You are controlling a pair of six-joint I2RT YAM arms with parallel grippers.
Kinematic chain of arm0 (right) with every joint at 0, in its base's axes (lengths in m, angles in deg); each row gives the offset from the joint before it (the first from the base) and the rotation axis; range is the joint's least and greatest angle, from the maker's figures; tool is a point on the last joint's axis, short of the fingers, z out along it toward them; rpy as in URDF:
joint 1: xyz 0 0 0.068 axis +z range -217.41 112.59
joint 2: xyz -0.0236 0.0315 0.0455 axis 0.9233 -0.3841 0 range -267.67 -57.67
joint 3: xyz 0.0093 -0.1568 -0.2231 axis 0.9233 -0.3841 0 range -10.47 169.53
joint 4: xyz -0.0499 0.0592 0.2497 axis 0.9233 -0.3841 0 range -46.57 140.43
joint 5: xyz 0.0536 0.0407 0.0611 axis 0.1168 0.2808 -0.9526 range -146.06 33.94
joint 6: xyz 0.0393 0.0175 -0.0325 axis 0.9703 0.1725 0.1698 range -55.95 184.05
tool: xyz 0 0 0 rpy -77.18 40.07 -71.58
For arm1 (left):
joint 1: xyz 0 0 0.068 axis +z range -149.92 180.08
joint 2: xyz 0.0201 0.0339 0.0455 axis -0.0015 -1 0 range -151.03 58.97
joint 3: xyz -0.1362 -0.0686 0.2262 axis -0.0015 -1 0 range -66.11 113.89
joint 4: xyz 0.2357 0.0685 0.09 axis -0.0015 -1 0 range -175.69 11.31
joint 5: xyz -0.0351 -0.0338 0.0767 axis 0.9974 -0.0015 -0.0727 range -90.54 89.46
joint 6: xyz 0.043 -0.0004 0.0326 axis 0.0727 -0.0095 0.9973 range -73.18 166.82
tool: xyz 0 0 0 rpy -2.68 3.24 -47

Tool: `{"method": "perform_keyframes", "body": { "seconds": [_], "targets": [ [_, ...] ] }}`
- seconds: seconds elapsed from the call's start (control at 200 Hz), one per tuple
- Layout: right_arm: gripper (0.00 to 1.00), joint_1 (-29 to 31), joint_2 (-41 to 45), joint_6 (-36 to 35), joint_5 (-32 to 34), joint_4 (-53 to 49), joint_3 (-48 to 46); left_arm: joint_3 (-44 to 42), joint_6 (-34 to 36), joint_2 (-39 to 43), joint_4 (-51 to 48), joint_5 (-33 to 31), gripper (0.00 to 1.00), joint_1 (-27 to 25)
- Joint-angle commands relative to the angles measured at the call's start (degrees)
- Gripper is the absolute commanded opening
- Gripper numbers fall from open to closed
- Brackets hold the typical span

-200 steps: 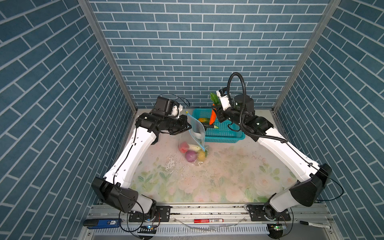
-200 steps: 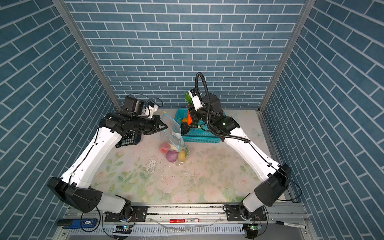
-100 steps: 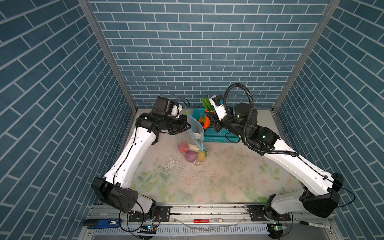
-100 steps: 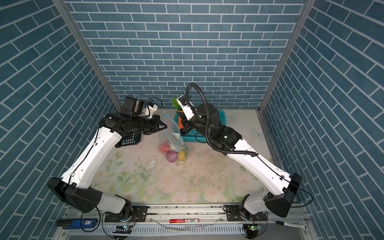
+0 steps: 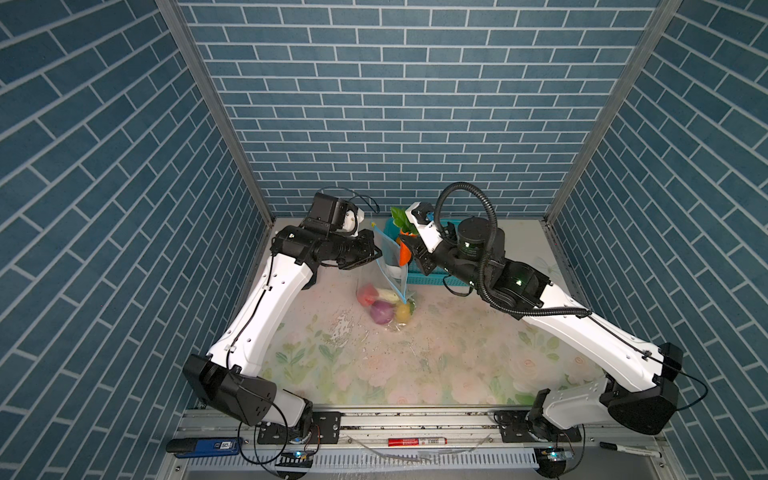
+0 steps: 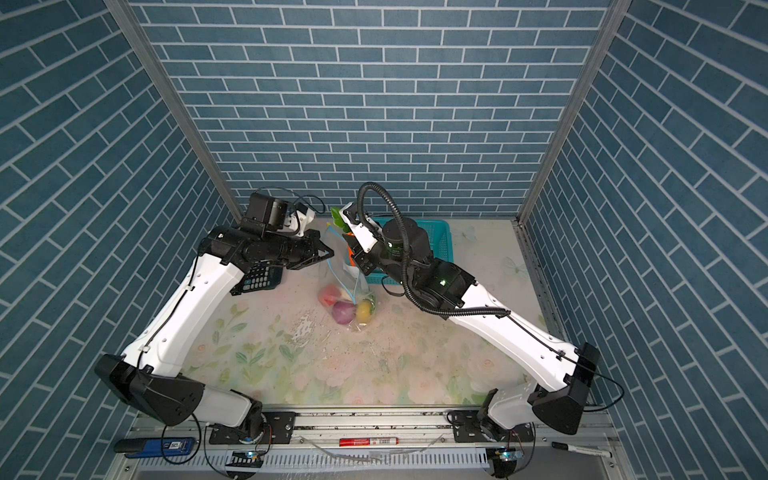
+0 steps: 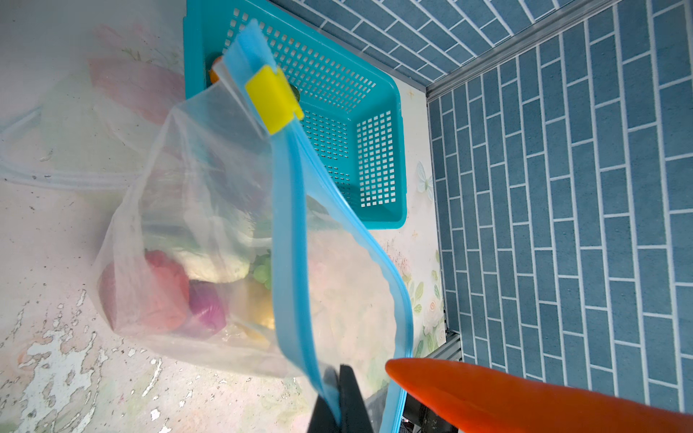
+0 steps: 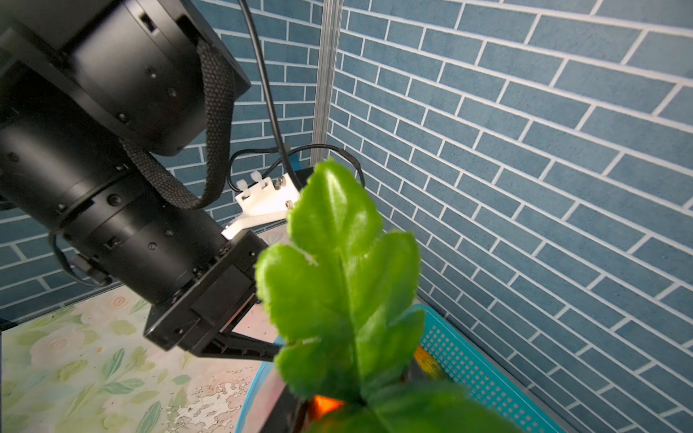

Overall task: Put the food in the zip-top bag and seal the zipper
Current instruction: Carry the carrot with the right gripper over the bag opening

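Carrot [image 5: 403, 254] carried to bag [image 7: 210, 195] mouth, right pincer [image 5: 409, 243] gripping it, left pincer [image 7: 339, 408] pinching zipper [image 7: 288, 225]

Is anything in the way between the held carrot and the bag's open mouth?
Nothing solid. The left gripper pinches one zipper lip and the zip-top bag gapes open; the carrot tip hangs beside the far lip, which it likely must clear.
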Motion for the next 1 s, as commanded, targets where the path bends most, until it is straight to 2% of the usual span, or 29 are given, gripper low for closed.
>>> {"method": "perform_keyframes", "body": {
  "seconds": [0.0,0.15,0.615,0.785,0.995],
  "targets": [
    [0.31,1.2,-1.4,-0.8,1.6,-1.1,-0.7,1.0,0.3,0.2,0.4,-0.1,0.0,0.3],
    [0.31,1.6,-1.9,-0.5,3.2,-2.3,-1.3,1.4,0.3,0.3,0.4,-0.1,0.0,0.3],
    [0.27,4.0,-2.9,2.4,2.2,-6.4,-1.0,1.2,0.3,0.4,0.5,-0.3,0.0,0.3],
    [0.26,6.0,-2.3,2.4,5.9,-12.2,1.4,1.8,0.4,0.2,0.0,-0.4,0.0,0.3],
    [0.25,8.1,0.6,2.6,8.2,-12.9,-0.7,1.5,0.4,-0.4,0.1,-0.3,0.0,0.3]
  ]
}}
